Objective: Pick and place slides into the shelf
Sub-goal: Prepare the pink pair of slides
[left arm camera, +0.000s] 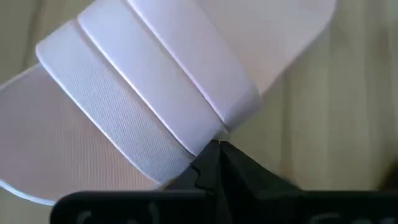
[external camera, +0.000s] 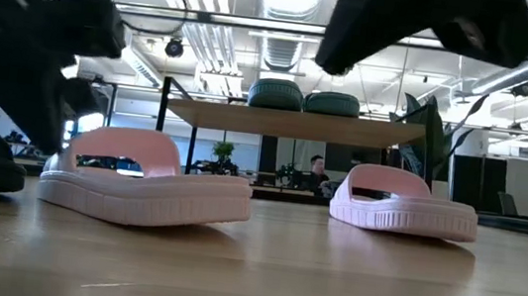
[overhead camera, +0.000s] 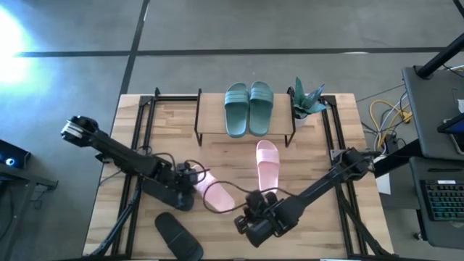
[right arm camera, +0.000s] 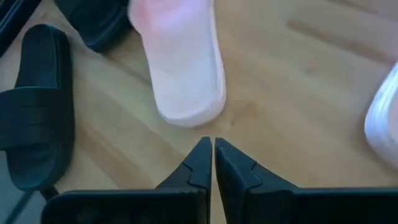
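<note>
Two teal slides (overhead camera: pixel 248 107) are seen lying side by side on the shelf (overhead camera: pixel 206 131) at the far middle of the table (overhead camera: pixel 138 225), toes pointing away from the arms. In the low view the same pair (external camera: pixel 303 99) rests on the shelf board (external camera: pixel 287 123). One pink slide (overhead camera: pixel 267 162) lies on the table in front of the shelf, lengthwise. A second pink slide (overhead camera: pixel 214 193) lies nearer the left arm, turned at an angle, well apart from the first. Both are shown flat on the table in the low view, the angled one (external camera: pixel 144 192) to the left and the other (external camera: pixel 403 208) to the right.

The left gripper (overhead camera: pixel 190 176) is placed at the angled pink slide, by its strap end. In the left wrist view its fingers (left arm camera: pixel 214 163) are seen drawn together to a point just beside the strap (left arm camera: pixel 149 93); nothing is seen held between them.

The right gripper (overhead camera: pixel 255 215) is held above the table near the front edge, between the two pink slides. In its wrist view the fingers (right arm camera: pixel 202 163) are nearly touching, with only a thin gap, above bare wood just short of the pink slide's end (right arm camera: pixel 183 68).

A black slide (overhead camera: pixel 176 235) lies at the front left of the table, also seen in the right wrist view (right arm camera: pixel 37 109). A green plant (overhead camera: pixel 308 100) stands just right of the shelf
</note>
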Controlling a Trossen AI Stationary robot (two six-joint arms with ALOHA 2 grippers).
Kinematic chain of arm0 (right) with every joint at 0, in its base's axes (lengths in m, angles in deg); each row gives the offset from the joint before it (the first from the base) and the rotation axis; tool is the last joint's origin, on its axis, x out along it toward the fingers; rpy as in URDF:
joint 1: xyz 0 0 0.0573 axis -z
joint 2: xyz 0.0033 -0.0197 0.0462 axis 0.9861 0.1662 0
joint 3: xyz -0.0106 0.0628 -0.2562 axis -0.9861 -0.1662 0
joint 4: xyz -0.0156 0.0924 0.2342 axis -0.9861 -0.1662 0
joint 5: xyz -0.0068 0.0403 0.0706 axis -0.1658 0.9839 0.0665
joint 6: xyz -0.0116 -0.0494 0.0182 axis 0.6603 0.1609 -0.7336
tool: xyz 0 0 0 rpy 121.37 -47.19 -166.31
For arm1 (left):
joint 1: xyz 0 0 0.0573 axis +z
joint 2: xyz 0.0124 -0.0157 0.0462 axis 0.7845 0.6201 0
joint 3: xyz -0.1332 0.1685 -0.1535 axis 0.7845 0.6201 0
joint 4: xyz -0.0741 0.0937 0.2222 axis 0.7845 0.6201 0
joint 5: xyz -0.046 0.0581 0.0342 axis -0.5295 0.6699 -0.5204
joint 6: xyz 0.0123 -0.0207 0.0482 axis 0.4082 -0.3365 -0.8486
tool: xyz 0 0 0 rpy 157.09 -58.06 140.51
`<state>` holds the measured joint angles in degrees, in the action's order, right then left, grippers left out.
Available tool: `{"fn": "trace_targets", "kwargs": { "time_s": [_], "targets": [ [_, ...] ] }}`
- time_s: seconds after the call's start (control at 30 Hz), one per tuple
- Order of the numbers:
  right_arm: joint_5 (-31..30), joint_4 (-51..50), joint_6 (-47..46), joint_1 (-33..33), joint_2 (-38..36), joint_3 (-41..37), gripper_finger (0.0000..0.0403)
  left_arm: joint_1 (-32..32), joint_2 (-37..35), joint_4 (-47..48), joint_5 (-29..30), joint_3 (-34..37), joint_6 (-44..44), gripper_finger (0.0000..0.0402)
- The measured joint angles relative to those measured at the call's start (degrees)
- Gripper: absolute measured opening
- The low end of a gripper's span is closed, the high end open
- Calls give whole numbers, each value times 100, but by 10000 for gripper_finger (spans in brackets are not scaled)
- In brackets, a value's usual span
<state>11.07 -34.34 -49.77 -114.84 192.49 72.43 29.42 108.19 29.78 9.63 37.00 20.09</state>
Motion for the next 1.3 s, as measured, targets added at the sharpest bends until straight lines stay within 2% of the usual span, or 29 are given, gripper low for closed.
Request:
{"fn": "trace_targets", "kwargs": {
  "time_s": [0.23, 0.47, 0.7, 0.87, 1.07, 1.3],
  "targets": [
    [-14, -65, 292, 80, 0, 13, 13, 153, 831, -548, 275, -183, -43, 0],
    [-297, -474, -163, 80, 0, -7, 13, 313, 1498, -884, 1205, -608, -381, 0],
    [-301, -557, -173, 82, 0, -2, 13, 666, 2307, -1892, 913, -1196, -798, 0],
    [-272, -1035, -175, 61, -4, 202, 13, 775, 2741, -1839, 769, -1600, -813, 0],
    [-239, -1478, -176, 39, -7, 454, 13, 815, 2679, -1854, 738, -1727, -1093, 0],
    [18, -1531, -176, 21, -9, 548, 13, 1210, 2656, -2398, 646, -1745, -1111, 0]
  ]
}}
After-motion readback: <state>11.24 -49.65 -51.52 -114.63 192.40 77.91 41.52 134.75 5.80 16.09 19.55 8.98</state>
